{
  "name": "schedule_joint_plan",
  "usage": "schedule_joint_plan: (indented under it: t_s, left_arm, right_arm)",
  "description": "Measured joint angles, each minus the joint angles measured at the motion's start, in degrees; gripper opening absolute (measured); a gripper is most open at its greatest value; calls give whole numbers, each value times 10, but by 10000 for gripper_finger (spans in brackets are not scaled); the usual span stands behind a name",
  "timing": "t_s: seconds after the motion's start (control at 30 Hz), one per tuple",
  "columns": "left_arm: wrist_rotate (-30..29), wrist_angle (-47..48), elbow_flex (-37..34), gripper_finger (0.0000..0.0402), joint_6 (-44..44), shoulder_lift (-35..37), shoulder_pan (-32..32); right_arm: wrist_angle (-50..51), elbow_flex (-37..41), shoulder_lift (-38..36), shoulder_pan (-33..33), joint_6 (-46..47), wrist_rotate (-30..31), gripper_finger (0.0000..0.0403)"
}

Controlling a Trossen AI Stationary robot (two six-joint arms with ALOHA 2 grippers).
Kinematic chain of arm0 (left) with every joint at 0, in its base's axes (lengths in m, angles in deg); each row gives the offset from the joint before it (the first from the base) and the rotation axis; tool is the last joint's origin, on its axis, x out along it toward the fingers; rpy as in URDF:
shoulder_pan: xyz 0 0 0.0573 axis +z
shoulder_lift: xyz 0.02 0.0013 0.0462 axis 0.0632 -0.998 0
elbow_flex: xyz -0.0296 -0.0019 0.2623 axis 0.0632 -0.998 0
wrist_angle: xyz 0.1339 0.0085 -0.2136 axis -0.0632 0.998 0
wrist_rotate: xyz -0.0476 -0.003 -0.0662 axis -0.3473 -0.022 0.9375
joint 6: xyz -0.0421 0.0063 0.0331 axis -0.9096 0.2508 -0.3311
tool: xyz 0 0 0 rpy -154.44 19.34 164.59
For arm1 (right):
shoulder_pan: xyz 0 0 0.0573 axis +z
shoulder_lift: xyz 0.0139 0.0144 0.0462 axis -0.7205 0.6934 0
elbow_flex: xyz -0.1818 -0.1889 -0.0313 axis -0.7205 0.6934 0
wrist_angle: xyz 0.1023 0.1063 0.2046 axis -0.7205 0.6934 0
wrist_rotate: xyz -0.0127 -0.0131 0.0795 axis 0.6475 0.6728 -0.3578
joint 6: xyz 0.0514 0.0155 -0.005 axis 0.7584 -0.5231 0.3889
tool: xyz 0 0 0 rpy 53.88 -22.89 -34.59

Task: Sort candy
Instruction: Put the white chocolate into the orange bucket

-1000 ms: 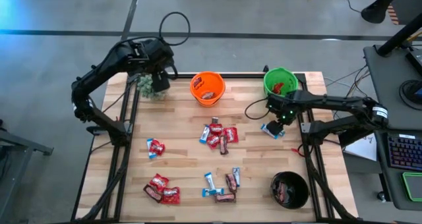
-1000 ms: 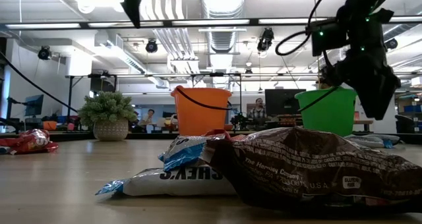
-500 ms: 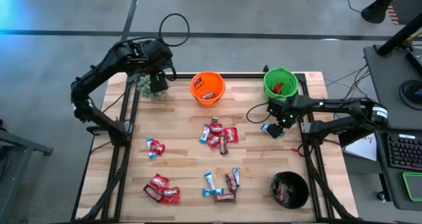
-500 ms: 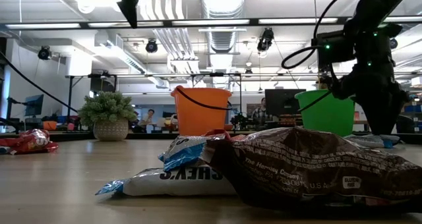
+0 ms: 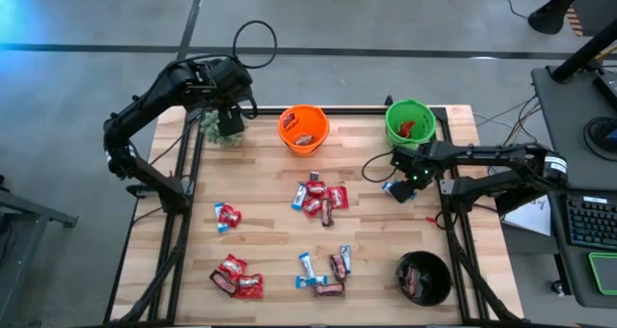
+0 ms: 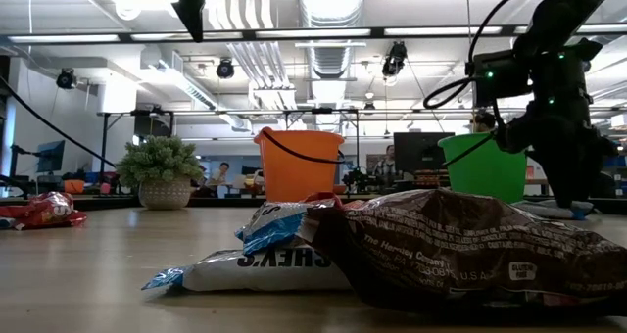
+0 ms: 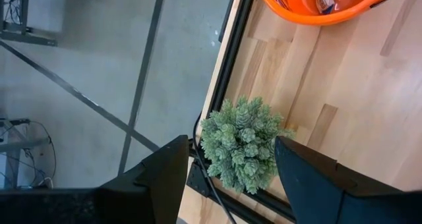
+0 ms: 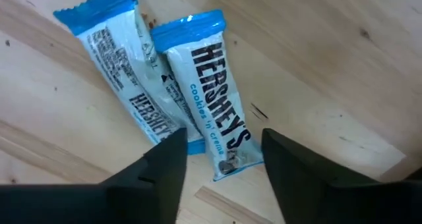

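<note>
Candy's all over the table: two blue-and-white bars (image 8: pixel 178 99) lying side by side and touching near the right edge, a mixed pile (image 5: pixel 319 197) mid-table, red packets (image 5: pixel 237 277) front left, more bars (image 5: pixel 328 270) up front.

Candy (image 5: pixel 318 197) on table (image 5: pixel 270 241), between buckets (image 5: pixel 304 129)

Bright buckets and candy on pale wood

The table (image 5: pixel 260 241) is light striped wood. One bucket (image 5: pixel 304 129) is orange, one (image 5: pixel 409 122) green, one (image 5: pixel 423 277) black. The bars (image 8: pixel 191 99) are white with blue ends and dark lettering; packets (image 5: pixel 237 276) are red. The plant (image 7: pixel 241 143) is pale green. Both arms are dark.
</note>
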Motion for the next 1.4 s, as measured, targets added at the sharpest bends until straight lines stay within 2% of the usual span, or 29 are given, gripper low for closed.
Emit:
schedule_joint_plan:
  t_s: [0.17,0.5,0.7,0.87,1.03,1.17,1.4]
  left_arm:
    - [0,1,0,207,0,0,0]
    - [0,4,0,207,6,1,0]
    - [0,4,0,207,8,1,0]
    - [0,4,0,207,7,3,0]
    - [0,4,0,207,7,3,1]
    - [-1,4,0,207,3,3,6]
    - [-30,4,-3,202,-30,3,21]
  right_arm:
    - [-2,3,0,0,16,0,112]
    - [1,14,0,0,69,-4,16]
    - [28,-18,0,0,71,0,9]
    - [76,-77,-1,0,70,0,9]
    - [84,-160,-1,0,69,4,9]
    - [85,-236,-1,-7,58,31,9]
    - [82,-364,0,-64,8,81,9]
